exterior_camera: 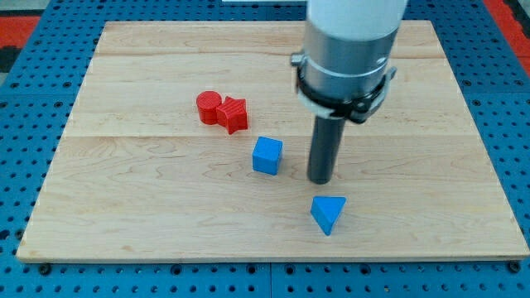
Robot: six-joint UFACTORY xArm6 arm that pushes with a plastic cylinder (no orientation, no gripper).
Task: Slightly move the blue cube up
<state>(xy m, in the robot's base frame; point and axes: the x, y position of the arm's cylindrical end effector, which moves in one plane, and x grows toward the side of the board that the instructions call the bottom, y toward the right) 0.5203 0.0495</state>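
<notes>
Wooden board [124, 207]: my tip [320, 180] just right of blue cube [267, 156], apart; no pincer fitted.

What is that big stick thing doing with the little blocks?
A robot arm is pushing blocks around a wooden board with its rod. My tip sits just right of the blue cube, not touching it, and behind the blue triangular block. The cube is meant to be nudged up. Two red blocks, a red cylinder and a red star-like block, sit together at upper left.
</notes>
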